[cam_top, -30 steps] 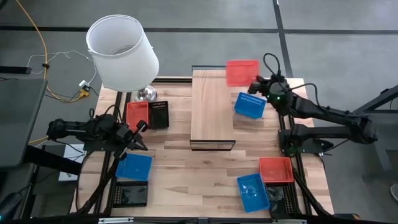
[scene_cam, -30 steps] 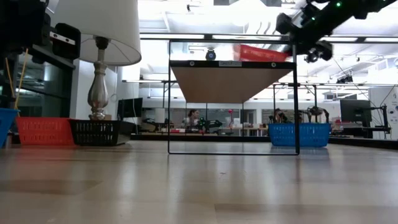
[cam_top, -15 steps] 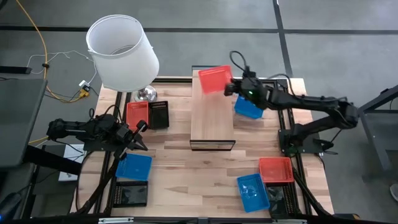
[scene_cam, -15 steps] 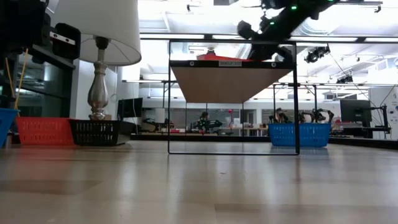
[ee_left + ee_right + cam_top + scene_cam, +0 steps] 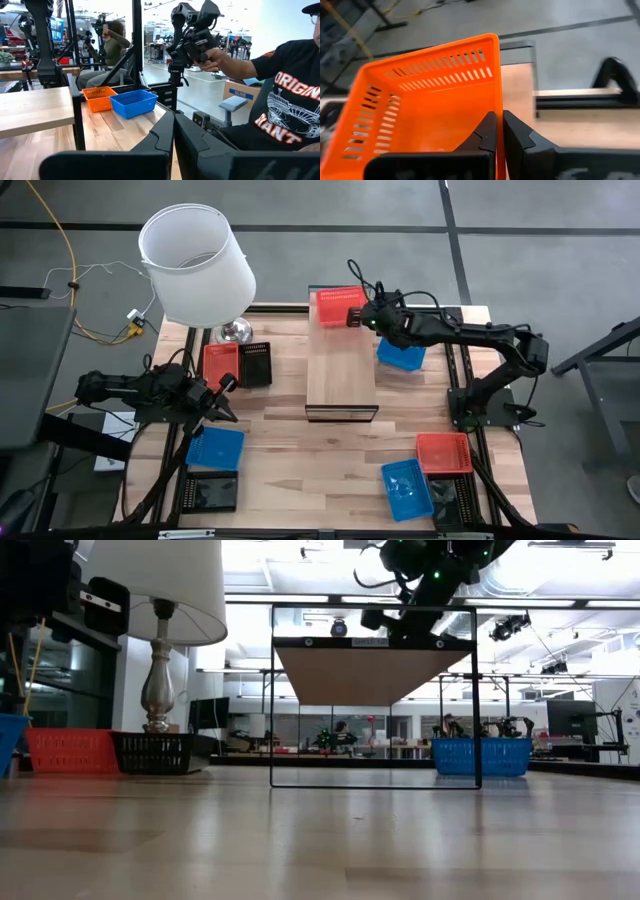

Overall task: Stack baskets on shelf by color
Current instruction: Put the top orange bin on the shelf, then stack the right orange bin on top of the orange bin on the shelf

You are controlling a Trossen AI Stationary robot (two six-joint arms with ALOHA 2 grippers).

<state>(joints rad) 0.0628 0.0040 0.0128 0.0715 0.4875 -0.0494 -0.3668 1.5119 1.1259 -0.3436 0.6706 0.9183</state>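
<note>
R arm stretched out long across the table's far side, elbow low, wrist reaching over the shelf (image 5: 340,360). R gripper (image 5: 357,317) pinched tight on the near wall of a red basket (image 5: 338,305), which sits at the shelf's far end, above the plank. In the wrist view the two fingers (image 5: 487,131) are pressed together w/ the basket wall between them, basket (image 5: 427,105) open side up and slightly tilted. Can't tell if it touches the wood.

From the low view the R arm (image 5: 425,570) hangs above the shelf top (image 5: 372,642), basket itself hidden.

L arm folded low at the table's left edge, L gripper (image 5: 222,385) closed on nothing, pointing toward the shelf, just beside a red basket (image 5: 220,361) and a black one (image 5: 256,364).

Blue basket (image 5: 402,354) sits on the table right of the shelf, under the R arm. Near front edge: blue (image 5: 215,447) and black (image 5: 209,492) on the left, red (image 5: 444,452) and blue (image 5: 407,488) on the right. Lamp (image 5: 196,264) at far-left corner.
</note>
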